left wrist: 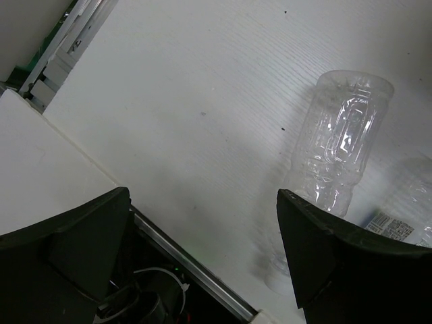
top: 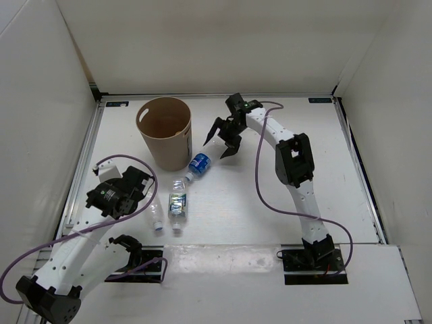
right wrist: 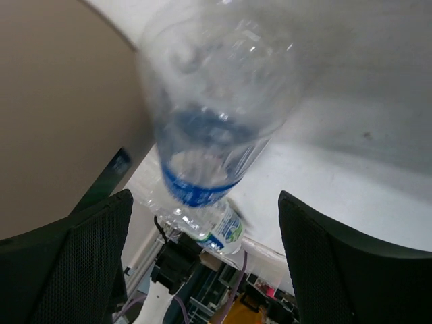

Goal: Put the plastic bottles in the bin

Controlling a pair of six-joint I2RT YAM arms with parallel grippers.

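The tan bin stands at the back left. A clear bottle with a blue label lies slanted by its right side, cap toward the front. My right gripper is open at this bottle's base, jaws wide on either side. The right wrist view shows the bottle blurred just ahead of the gripper. The green-blue label bottle and the plain clear bottle lie near the front left. My left gripper is open and empty just left of the plain bottle. The orange bottle is out of view.
White walls enclose the table on three sides. The bin's wall fills the left of the right wrist view. The table's metal front edge runs under the left gripper. A purple cable hangs along the right arm.
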